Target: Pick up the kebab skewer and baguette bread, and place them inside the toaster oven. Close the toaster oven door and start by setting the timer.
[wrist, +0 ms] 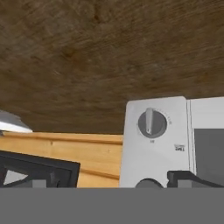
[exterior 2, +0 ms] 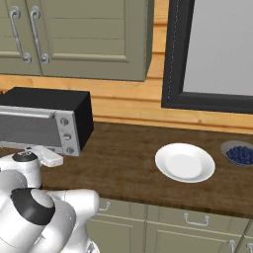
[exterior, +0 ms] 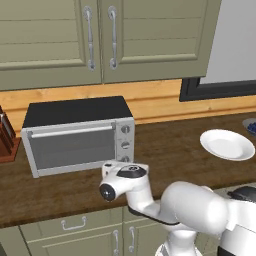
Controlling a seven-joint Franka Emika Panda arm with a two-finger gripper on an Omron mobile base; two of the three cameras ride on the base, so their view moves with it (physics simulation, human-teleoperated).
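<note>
Nearest you, the gripper [exterior: 129, 162] hangs low at the front of the toaster oven [exterior: 75, 134], just before its right-hand knob panel. In the hand view 2 dark finger tips [wrist: 192, 179] rise at the bottom with a wide gap between them, so the fingers are released and grasp nothing. That view is rolled over: the wooden counter [wrist: 109, 52] fills its upper part, and 1 knob [wrist: 152, 123] of the panel sits right ahead, its pointer upright in the picture.

In the left base view you see the toaster oven door [exterior: 70, 146] shut, its silver bar handle [exterior: 71, 132] along the top edge. The grey glass does not let you tell what is inside.

To the right on the counter, well apart from the oven, a white plate [exterior 2: 185, 162] lies bare. Beyond it to the right, a grey bowl [exterior 2: 238, 152] holds dark blue berries [exterior 2: 241, 154].

At the left edge, beside the oven, stands a knife block [exterior: 6, 137]. Behind everything, 2 cabinet doors [exterior: 100, 35] hang shut above the counter.
</note>
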